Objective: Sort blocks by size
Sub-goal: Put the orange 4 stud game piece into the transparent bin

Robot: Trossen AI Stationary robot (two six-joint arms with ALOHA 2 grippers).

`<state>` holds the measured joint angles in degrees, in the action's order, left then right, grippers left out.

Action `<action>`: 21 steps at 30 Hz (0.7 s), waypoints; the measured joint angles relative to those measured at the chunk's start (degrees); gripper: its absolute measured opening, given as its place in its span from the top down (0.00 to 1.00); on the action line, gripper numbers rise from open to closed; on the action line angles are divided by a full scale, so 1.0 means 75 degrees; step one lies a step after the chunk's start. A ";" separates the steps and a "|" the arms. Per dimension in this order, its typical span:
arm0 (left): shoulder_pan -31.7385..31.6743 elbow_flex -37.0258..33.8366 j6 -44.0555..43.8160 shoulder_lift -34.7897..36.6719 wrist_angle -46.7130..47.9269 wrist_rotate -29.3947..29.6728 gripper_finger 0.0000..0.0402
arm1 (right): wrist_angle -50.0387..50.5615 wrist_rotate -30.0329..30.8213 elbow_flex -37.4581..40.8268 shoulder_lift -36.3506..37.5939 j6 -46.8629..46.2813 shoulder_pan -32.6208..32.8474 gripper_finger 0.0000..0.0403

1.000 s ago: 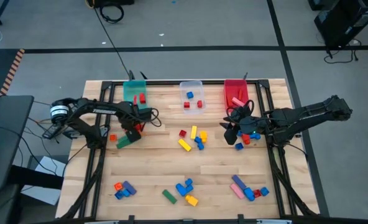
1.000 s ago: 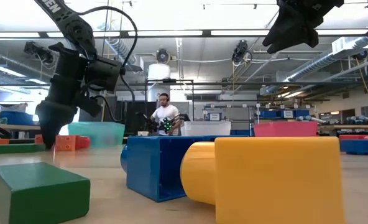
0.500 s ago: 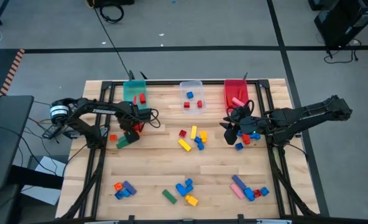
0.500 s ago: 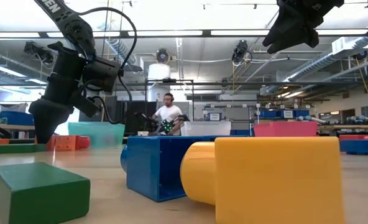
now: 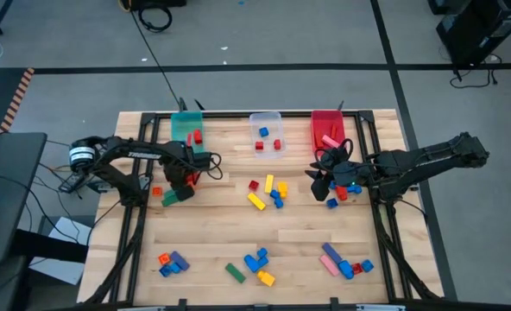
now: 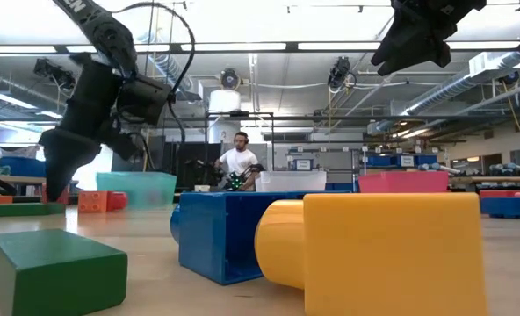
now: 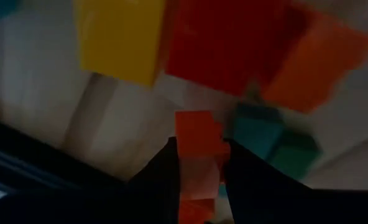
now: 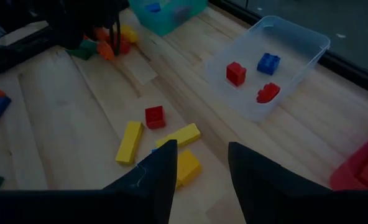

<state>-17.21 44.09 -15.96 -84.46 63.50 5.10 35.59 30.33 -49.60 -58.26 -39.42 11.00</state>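
a small red block sits pinched between the left gripper fingers, low centre of the left wrist view; the high view hides it under the arm at left, by a green bar. the right gripper, jaws parted and empty, hovers right of centre above smooth plastic bricks, including a yellow bar.
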 joint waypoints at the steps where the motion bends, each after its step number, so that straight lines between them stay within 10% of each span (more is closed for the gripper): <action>1: 0.0089 0.0189 -0.0107 0.0026 0.0127 -0.0002 0.77 | 0.0000 0.0000 0.0000 0.0000 0.0000 0.0000 0.61; 14: 0.0198 0.4661 0.0844 0.0029 -0.0500 0.0313 0.77 | -0.0327 0.0000 0.0000 0.0003 -0.0003 0.0000 0.61; 21: -0.0526 0.7104 0.2207 -0.1665 -0.0902 0.0484 0.77 | -0.0666 -0.0001 -0.0003 0.0003 -0.0003 -0.0067 0.61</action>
<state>-21.15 97.37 0.59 -96.94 56.74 8.73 30.60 30.32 -49.63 -58.24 -39.44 10.50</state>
